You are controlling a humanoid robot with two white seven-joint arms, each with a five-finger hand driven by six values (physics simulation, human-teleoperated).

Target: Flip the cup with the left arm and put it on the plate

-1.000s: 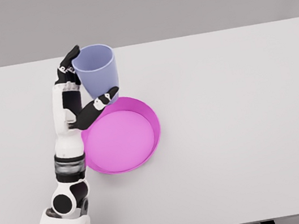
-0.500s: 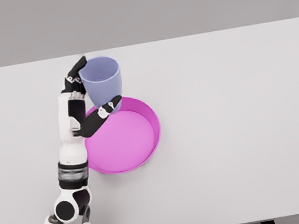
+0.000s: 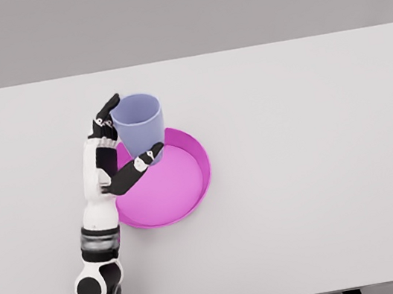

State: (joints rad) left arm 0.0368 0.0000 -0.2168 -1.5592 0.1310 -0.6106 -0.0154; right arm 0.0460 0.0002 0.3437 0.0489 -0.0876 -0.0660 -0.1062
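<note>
A pale blue cup (image 3: 140, 126) stands upright, mouth up, over the back left part of the magenta plate (image 3: 188, 186). My left hand (image 3: 121, 140) is shut on the cup, with fingers (image 3: 106, 118) behind its left side and the thumb (image 3: 139, 165) across its base in front. The cup's bottom is level with the plate's rim; whether it touches the plate I cannot tell. The left arm rises from the lower left. No right arm shows.
The white table (image 3: 319, 157) spreads wide to the right of the plate, with its far edge along the grey wall and its near edge at the picture's bottom.
The left hand has lowered the cup and carried it slightly right, from above the plate's back rim down toward the plate. The plate has stayed in place.
</note>
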